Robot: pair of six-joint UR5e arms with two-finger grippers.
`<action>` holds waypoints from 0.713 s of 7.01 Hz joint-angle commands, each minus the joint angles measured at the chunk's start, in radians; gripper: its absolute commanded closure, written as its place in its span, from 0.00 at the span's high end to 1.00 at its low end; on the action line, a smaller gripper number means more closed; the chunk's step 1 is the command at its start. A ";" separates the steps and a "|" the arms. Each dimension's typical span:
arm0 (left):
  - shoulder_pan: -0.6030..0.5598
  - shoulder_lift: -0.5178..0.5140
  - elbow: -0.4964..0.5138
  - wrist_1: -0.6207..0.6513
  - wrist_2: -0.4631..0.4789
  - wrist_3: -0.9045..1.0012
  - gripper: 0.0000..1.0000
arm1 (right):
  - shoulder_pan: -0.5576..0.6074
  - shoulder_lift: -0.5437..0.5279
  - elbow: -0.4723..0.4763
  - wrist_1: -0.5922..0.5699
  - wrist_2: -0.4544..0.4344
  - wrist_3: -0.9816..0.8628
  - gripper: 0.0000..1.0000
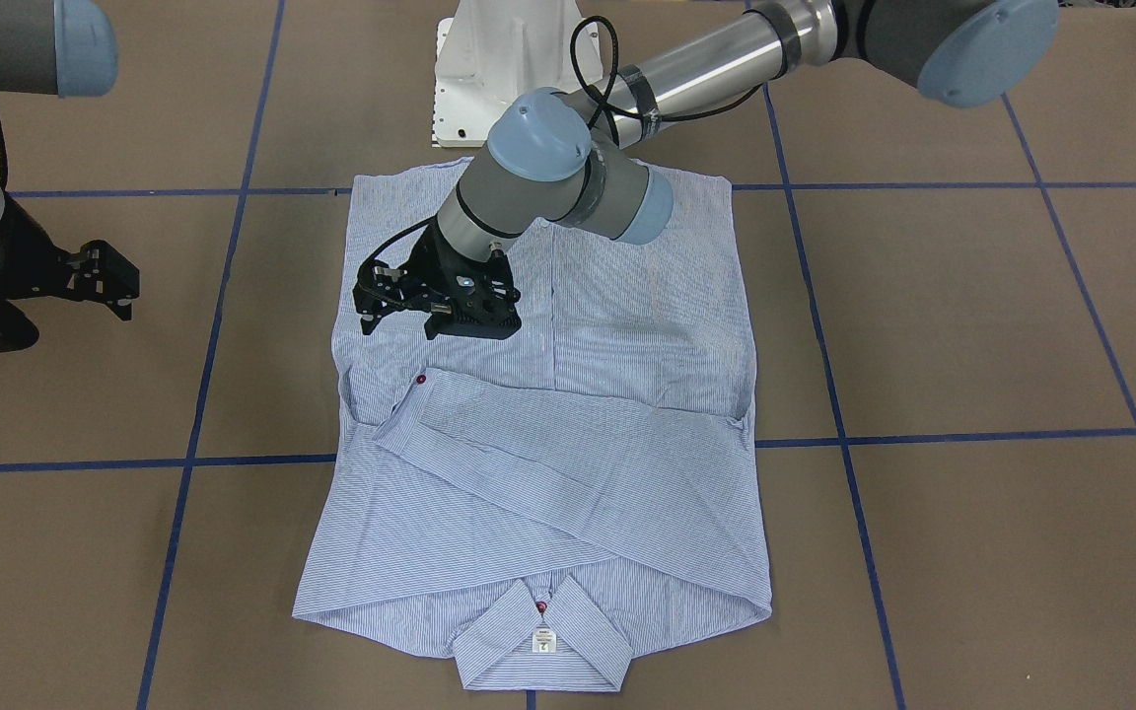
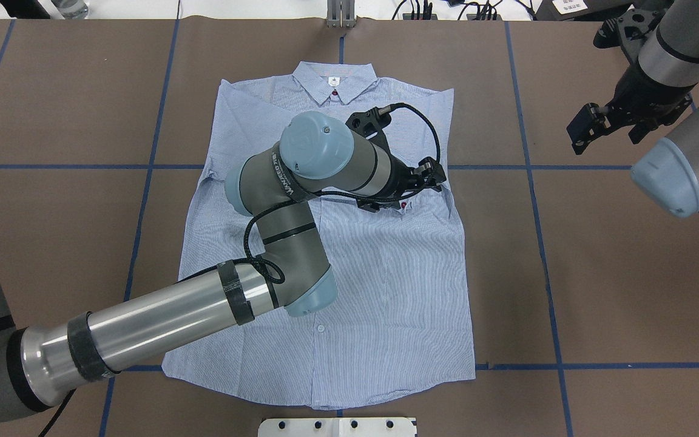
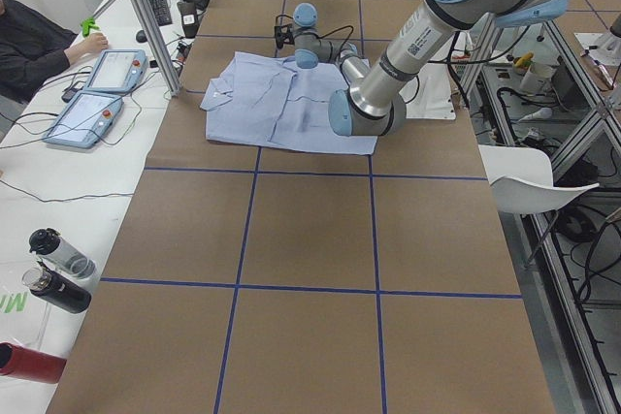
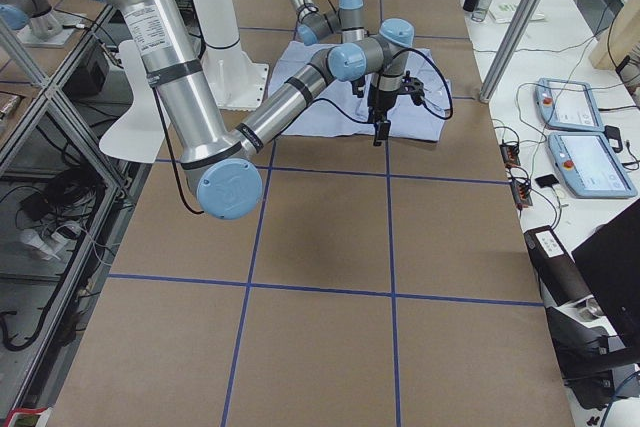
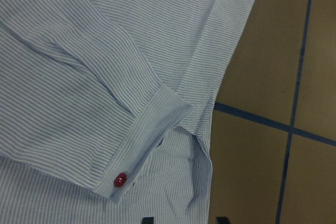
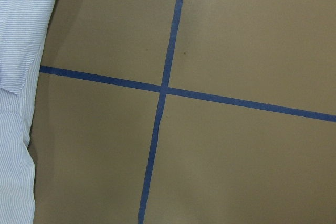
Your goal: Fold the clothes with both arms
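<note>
Shirt: You had one shirt (image 1: 568,493) of thin woven cloth, pinstriped light blue and white. It lay flat, front up, near the middle of the tabletop (image 1: 972,325), collar (image 1: 494,646) away from the robot.
Sleeve: One long sleeve (image 1: 548,434) lay folded across the chest, and its cuff (image 1: 405,409) reached the shirt's edge on the robot's right.
Buttons: You could count two small round dark red ones, one on the cuff (image 5: 120,180) and one at the neck (image 1: 541,606).
Label: One small white tag (image 1: 542,642) sat inside the collar.
Arms: There were two silver-grey tubes with light blue caps, the left arm (image 1: 696,64) and the right arm (image 2: 674,42).
Left fingers (image 1: 369,318): These were black and spread apart with nothing held, just above the shirt body beside the cuff.
Right fingers (image 2: 580,130): These were spread and empty, above bare tabletop well apart from the shirt.
Surface: The matte brown covering was crossed by blue tape lines (image 6: 163,88) into large squares.
Room: A white bench (image 3: 39,181) ran along the far side. It carried two grey-framed tablets (image 3: 114,72) and three bottles (image 3: 58,251), and a person (image 3: 34,41) sat there.
</note>
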 commanded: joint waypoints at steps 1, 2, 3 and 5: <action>-0.041 0.087 -0.085 0.025 -0.009 0.002 1.00 | -0.015 -0.039 -0.001 0.147 0.040 0.040 1.00; -0.067 0.177 -0.189 0.081 -0.045 0.016 0.99 | -0.034 -0.075 0.003 0.253 0.048 0.124 1.00; -0.095 0.263 -0.296 0.133 -0.071 0.056 0.99 | -0.082 -0.114 0.009 0.348 0.047 0.210 1.00; -0.126 0.386 -0.510 0.353 -0.072 0.181 0.99 | -0.218 -0.200 0.017 0.584 -0.060 0.399 1.00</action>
